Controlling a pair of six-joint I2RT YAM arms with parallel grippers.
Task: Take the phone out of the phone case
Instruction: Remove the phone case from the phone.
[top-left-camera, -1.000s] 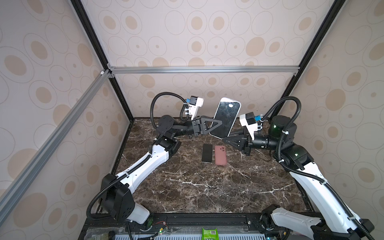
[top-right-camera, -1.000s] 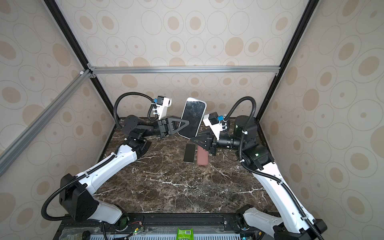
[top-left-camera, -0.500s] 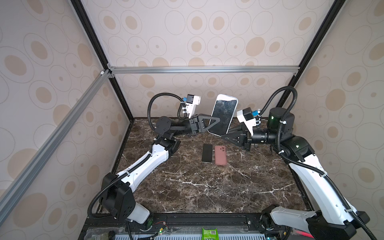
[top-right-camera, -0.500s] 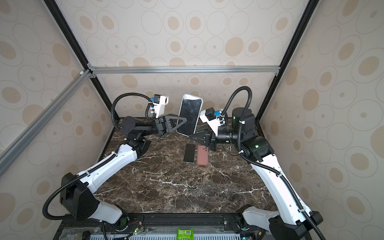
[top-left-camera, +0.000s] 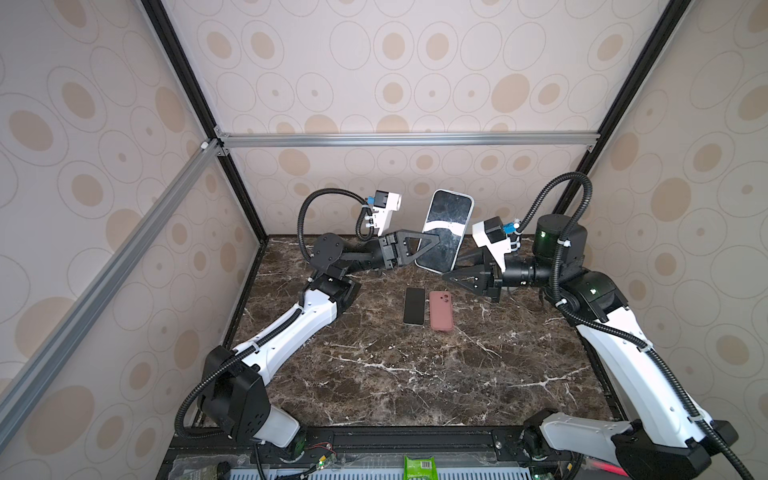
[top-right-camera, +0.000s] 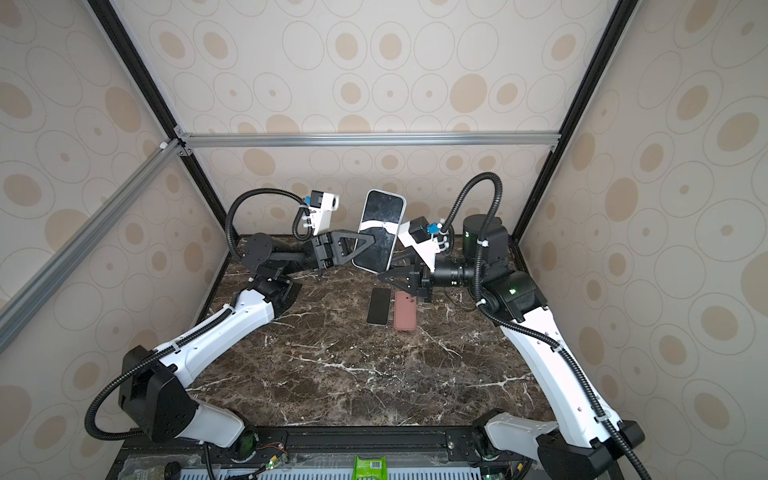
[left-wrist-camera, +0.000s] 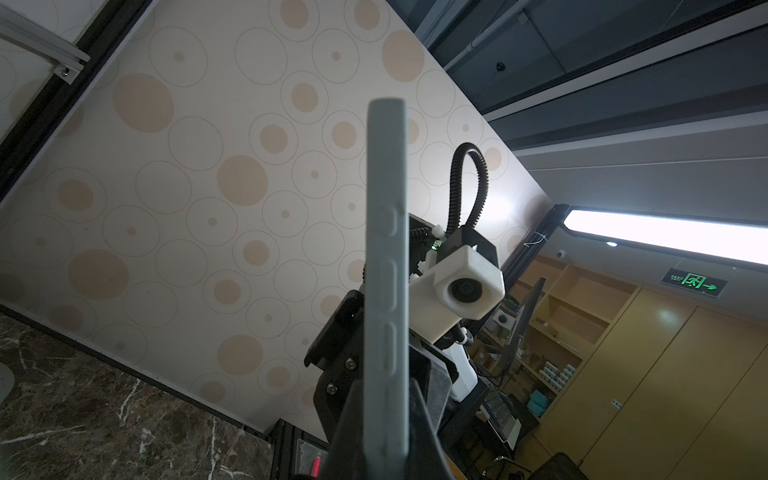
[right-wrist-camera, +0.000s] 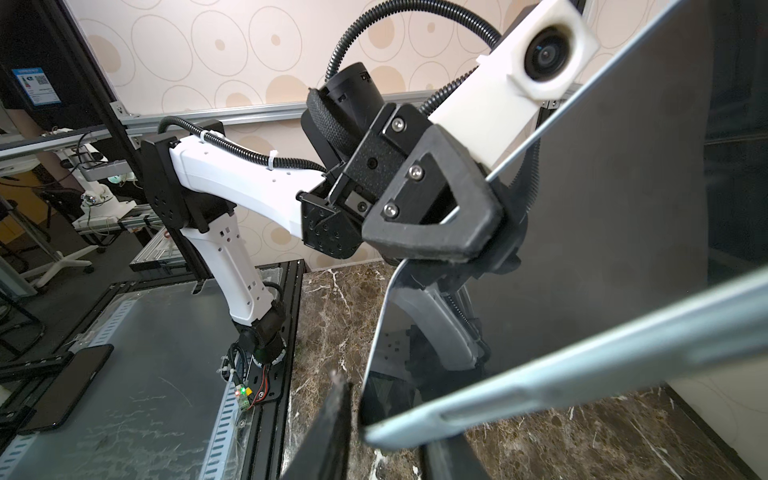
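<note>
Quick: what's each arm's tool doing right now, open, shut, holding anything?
Left tool: shut on the cased phone, held aloft.
Right tool: open, jaws loosely around its lower corner, a gap showing.

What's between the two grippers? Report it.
The cased phone: left gripper clamps its side, right gripper straddles its lower corner, seen in both top views and the right wrist view.
</note>
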